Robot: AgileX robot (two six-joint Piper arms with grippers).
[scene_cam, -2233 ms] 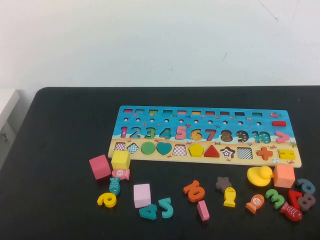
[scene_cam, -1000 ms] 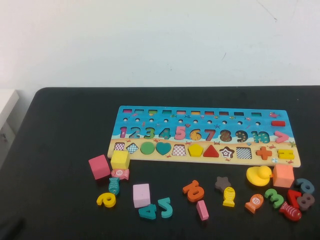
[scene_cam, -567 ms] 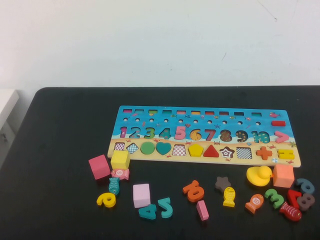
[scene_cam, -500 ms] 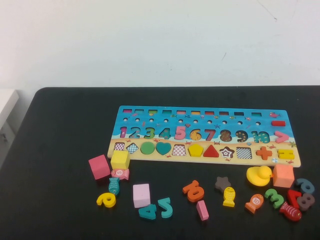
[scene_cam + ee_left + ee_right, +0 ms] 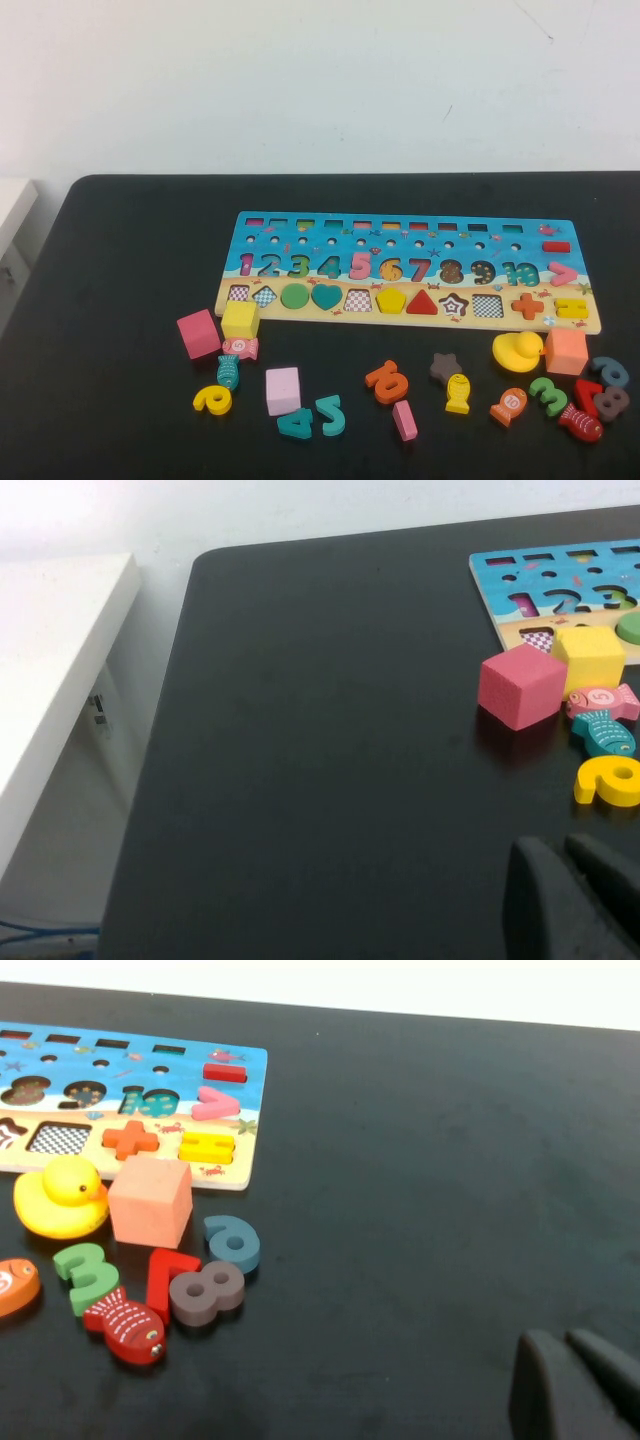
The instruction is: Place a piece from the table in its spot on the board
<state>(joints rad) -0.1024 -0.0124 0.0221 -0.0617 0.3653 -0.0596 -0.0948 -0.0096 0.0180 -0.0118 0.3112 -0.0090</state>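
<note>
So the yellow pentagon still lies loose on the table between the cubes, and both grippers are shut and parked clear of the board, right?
Not quite. The high view shows the pentagon already seated in its slot on the board, between the empty chequered slot and the red triangle. The rest holds: the left gripper and the right gripper are shut and clear of the board.

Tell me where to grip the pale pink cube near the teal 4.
Grip the pale pink cube across its left and right flat faces, coming straight down: it sits flat, and the teal 4 crowds its near side. The left gripper and right gripper hang raised, clear of the pieces.
</note>
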